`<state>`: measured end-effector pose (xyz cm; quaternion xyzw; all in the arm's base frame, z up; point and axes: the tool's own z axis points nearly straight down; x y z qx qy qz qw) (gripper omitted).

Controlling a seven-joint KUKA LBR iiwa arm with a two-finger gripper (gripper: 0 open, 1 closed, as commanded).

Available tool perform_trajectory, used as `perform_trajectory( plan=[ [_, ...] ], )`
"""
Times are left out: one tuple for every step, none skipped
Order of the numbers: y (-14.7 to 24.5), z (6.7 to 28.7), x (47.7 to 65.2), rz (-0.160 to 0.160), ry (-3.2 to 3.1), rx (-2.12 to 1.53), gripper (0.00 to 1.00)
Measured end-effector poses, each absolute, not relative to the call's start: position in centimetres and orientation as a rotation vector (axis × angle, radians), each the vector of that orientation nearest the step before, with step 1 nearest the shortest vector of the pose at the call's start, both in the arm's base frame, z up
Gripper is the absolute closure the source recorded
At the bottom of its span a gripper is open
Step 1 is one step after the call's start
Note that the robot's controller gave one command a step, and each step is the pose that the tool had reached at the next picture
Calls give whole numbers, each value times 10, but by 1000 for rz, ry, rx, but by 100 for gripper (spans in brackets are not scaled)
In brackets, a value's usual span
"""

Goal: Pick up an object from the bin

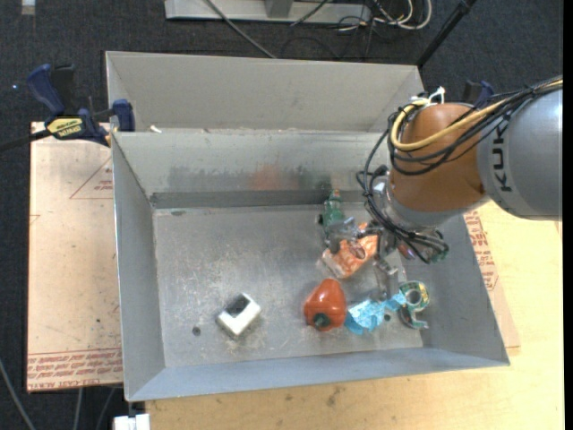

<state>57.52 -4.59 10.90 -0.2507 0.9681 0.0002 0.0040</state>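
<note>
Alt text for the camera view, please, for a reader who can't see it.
A robot arm reaches from the right into a grey metal bin, its end effector low over a small cluster: a crinkled orange packet, an orange-red rounded thing and a light blue piece. A white block lies apart, towards the near left.

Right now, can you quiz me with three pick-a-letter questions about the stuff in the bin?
1. Where is the white block? A. in the far corner B. left of the other things C. under the arm
2. What colour is the round thing beside the blue scrap? A. red-orange B. purple C. black
3. The white block is A. alone on the bin floor B. stacked on the heap C. outside the bin
Answers: B, the others cluster to its right; A, it looks red-orange; A, nothing touches it.
</note>
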Motion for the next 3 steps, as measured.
perform_trajectory(
  plan=[
    [-52, 161, 584, 3, 3058, -727, 0],
    [-74, 137, 599, -8, 3016, -824, 0],
    [-80, 95, 554, 3, 3067, -677, 0]
  ],
)
